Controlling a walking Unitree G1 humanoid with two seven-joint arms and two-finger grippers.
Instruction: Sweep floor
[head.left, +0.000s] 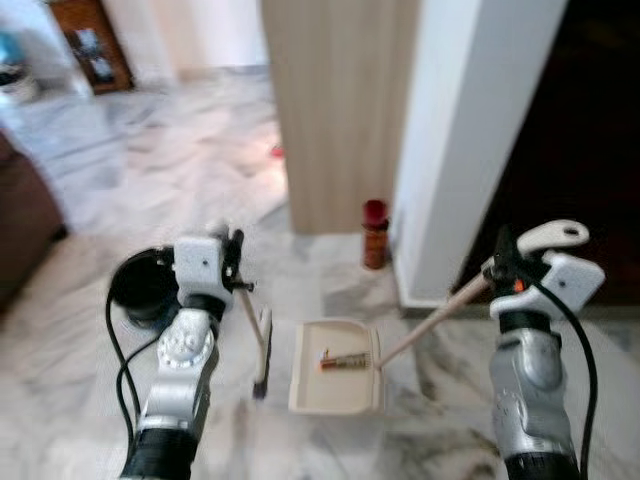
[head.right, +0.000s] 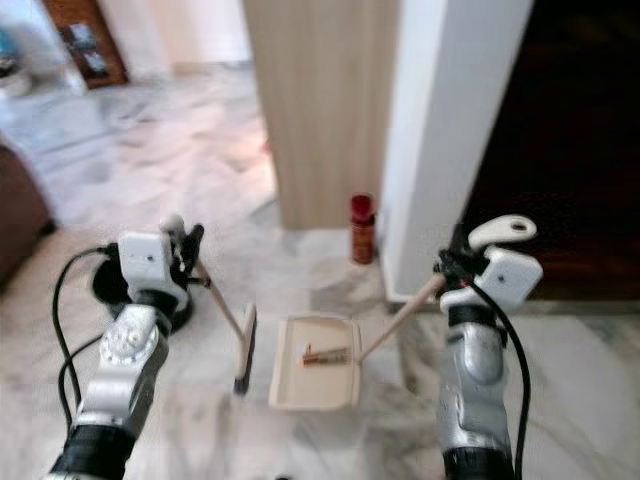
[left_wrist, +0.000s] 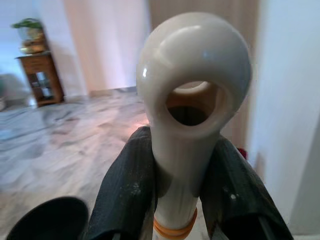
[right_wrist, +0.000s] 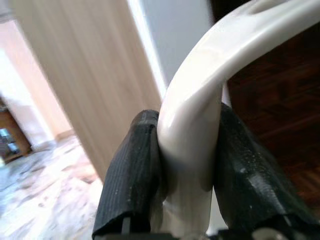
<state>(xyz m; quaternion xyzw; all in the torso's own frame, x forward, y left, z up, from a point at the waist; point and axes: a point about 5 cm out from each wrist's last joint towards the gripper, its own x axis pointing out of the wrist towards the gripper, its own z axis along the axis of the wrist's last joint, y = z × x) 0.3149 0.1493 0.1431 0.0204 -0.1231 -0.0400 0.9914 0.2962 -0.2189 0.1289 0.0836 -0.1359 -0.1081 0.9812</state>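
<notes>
On the marble floor (head.left: 200, 170), dustpan (head.left: 338, 380) (debris inside) beside broom (head.left: 262, 352).

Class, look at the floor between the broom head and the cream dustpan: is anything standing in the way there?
Nothing visible: only bare marble floor lies between the small broom head and the cream plastic dustpan, which already holds a brown stick-like scrap.

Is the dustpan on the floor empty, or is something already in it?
Not empty. The dustpan lies flat on the marble floor with a small brownish piece of litter inside it, near its middle.
</notes>
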